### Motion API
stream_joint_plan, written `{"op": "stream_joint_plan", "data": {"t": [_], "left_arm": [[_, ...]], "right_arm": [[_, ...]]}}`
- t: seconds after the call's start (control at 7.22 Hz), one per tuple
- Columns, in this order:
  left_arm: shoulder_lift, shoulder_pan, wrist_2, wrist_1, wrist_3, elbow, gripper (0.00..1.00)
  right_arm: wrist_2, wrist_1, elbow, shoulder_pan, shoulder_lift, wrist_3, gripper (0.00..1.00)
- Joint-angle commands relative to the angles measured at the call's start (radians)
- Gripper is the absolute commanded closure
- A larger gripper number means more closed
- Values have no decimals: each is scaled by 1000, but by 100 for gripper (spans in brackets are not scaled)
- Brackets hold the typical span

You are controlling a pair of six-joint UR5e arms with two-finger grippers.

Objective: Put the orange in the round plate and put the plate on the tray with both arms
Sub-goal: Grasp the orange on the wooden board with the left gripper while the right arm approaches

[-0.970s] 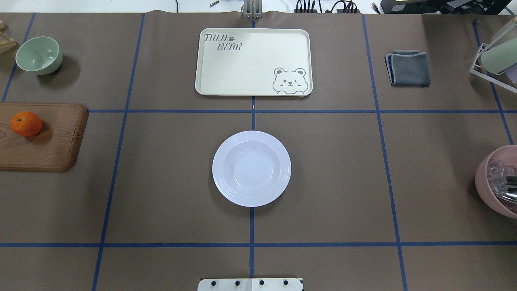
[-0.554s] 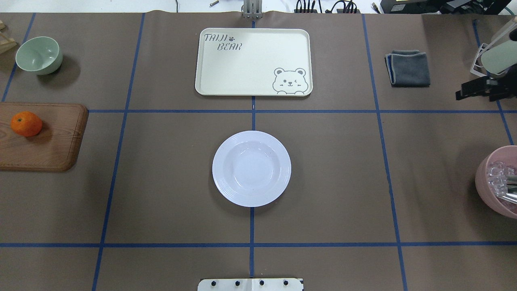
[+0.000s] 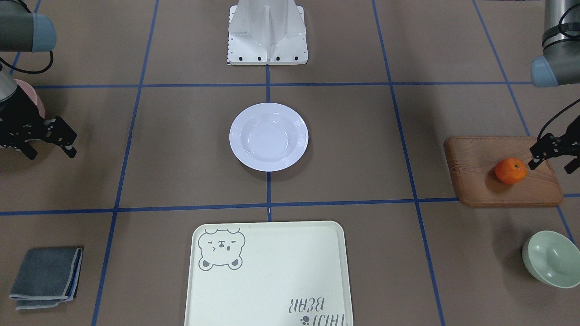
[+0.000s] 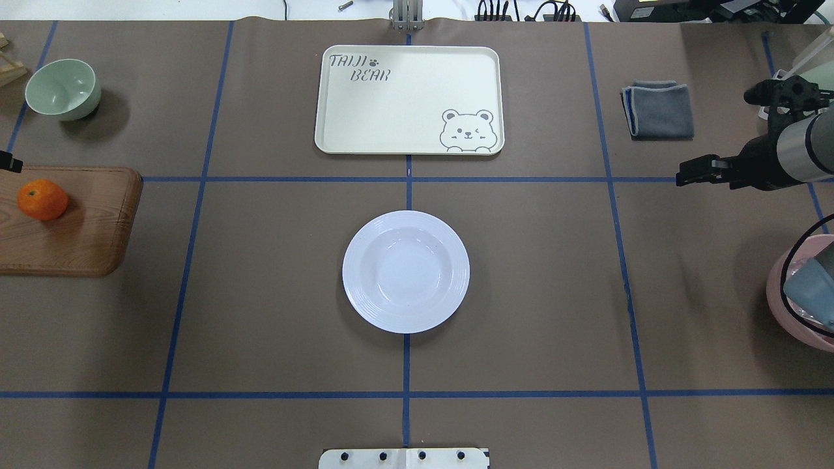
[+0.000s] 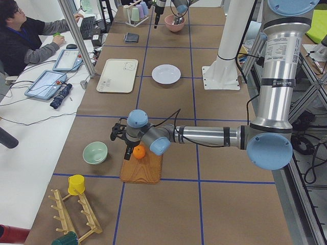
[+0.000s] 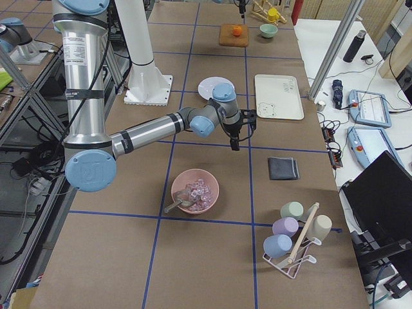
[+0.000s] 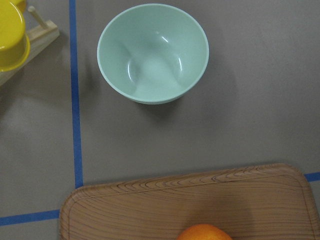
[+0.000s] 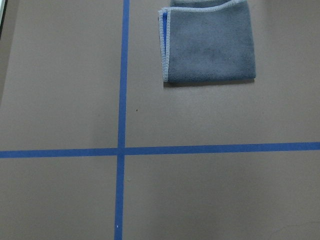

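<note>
Step in hand: going for the orange, nothing picked yet. My left gripper hangs over the wooden cutting board, jaws wide apart and empty. It is just beside the orange, not touching it. The orange sits on that board at the table's left, well apart from the round plate, which is at centre with nothing in it. The tray lies beyond the plate, on the far side. My right gripper hovers at the table's right, spread open and holding nothing. Next, I judge: shift the left gripper over the orange, drop so the fingers straddle it, and close gently, since round fruit may roll.
</note>
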Motion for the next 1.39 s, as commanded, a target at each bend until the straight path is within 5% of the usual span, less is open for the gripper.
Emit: {"op": "stream_joint_plan", "data": {"t": [0.0,0.83,1.25], "left_arm": [[1,33,-9,-77,-11,54,1],[43,136,3,-199,-143,72,1],[28,136,3,-200,-143,78,33]], "right_arm": [[-3,29,-3,-11,-5,-1,0],[-24,31,-10,-21,-11,-6,0],[-29,31,-11,-25,-11,-6,0]]}}
